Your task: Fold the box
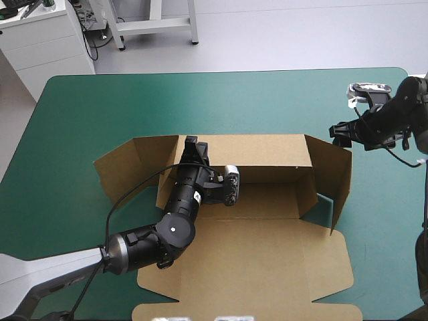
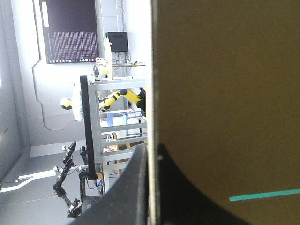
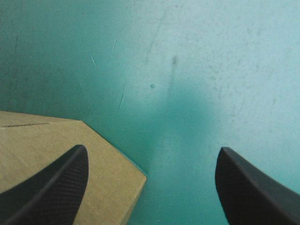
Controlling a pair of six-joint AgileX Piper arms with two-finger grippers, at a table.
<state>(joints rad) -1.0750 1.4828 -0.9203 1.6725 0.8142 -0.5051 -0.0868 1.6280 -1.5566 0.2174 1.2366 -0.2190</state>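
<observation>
The brown box (image 1: pixel 267 160) lies in the middle of the teal-green cover (image 1: pixel 100 107) and is half formed. Its back wall and its two side flaps stand up, and its lid lies flat on the near side.

The left arm comes in over the lid from the box's near-left side. It bends at the elbow and reaches forward over the box's floor to the left part of the back wall. There the left gripper (image 1: pixel 194 148) is at the top edge of this wall. In the left wrist view its black fingers (image 2: pixel 126 197) are almost together, with the edge of the brown board between them, so the jaws grip the box.

The right arm is raised and bent to the right of the box, with the wrist turned toward it. The right gripper (image 1: pixel 340 132) hovers just beside the right side flap, outside the box. In the right wrist view its fingers (image 3: pixel 61 187) stand wide apart and hold nothing. Under them are the cover and one corner of the brown board.
</observation>
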